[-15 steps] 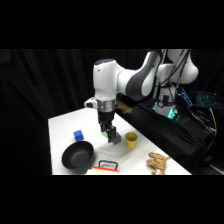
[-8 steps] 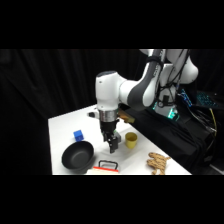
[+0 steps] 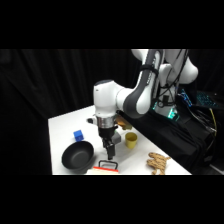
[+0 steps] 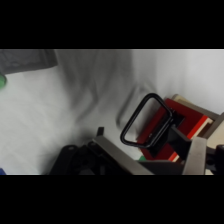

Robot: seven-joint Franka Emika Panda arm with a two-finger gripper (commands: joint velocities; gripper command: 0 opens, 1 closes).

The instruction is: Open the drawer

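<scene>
Side view footage was examined first: the gripper [image 3: 109,151] was found lowered from above to a point directly over the drawer [image 3: 106,168], whose red-orange front edge and thin black loop handle [image 3: 108,164] were seen just beneath the fingertips, at the near edge of the table [image 3: 62,125]. A black bowl [image 3: 78,155] was recorded just beside the gripper on its one side, with a small blue block [image 3: 78,134] beyond the bowl. A yellow cup [image 3: 131,140] was noted near the gripper on the opposite side, and a tan, lumpy object [image 3: 157,162] was observed farther off on that same side. In the wrist view, the handle [image 4: 146,121] was seen standing up from the red drawer front [image 4: 181,121], positioned just ahead of the fingers [image 4: 195,158] and between them. The fingers were recorded as set apart, with nothing clamped; contact between fingers and handle could not be confirmed. A grey object [image 4: 27,60] was noted at the far corner of that view, well apart from the gripper.
</scene>
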